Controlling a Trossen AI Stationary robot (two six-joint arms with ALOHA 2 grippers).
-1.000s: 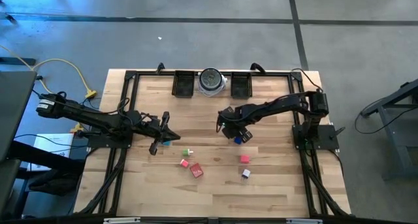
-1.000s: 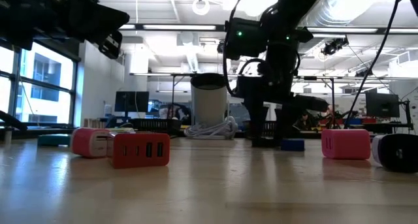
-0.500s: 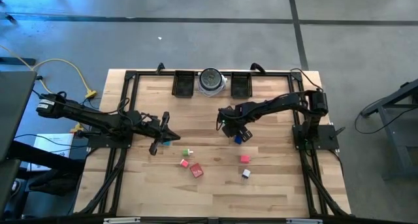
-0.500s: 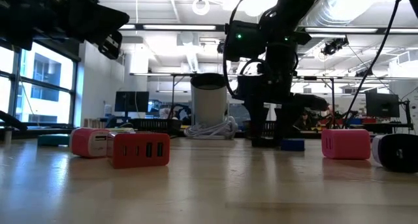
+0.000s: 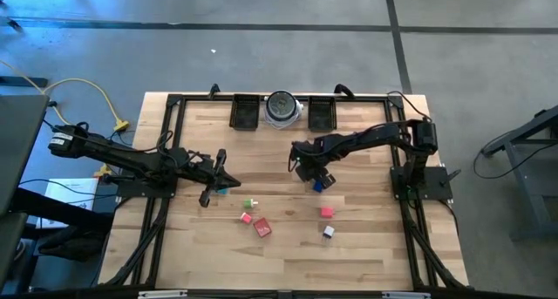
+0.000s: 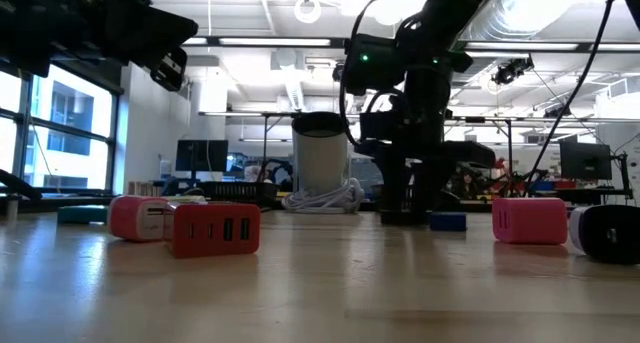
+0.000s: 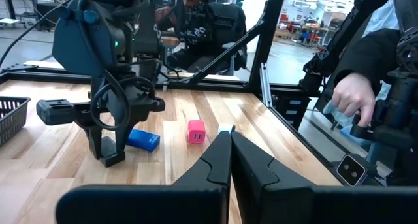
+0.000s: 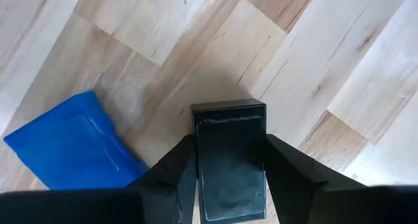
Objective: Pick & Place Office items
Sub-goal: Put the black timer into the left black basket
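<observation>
Small block pieces lie flat on the wooden table. In the high view I see a teal piece (image 5: 223,190), a green-white one (image 5: 251,202), a pink one (image 5: 247,217), a red one (image 5: 262,228), another pink one (image 5: 326,212), a black-white one (image 5: 329,232) and a blue one (image 5: 319,184). My right gripper (image 5: 308,171) is low at the table's middle, shut on a black piece (image 8: 230,159), with the blue piece (image 8: 72,149) beside it. My left gripper (image 5: 218,181) hovers shut and empty (image 7: 228,145) beside the teal piece. My right gripper pinches the black piece by its two long sides (image 8: 196,165) between both fingers, coming from above and pointing down. In the low view the fingers (image 6: 392,208) reach down to table level. Whether the piece still rests on the wood I cannot tell.
Two black trays (image 5: 245,112) (image 5: 322,114) and a round silver-grey dish (image 5: 282,107) stand along the far edge. A black frame rims the table (image 5: 375,247). A person's hand (image 7: 353,96) shows beyond the table's near edge. Bare wood lies along the near edge.
My right gripper has shifted a little toward the table's left and far edge, away from the blue piece, which has stayed in place. The left arm has kept still.
</observation>
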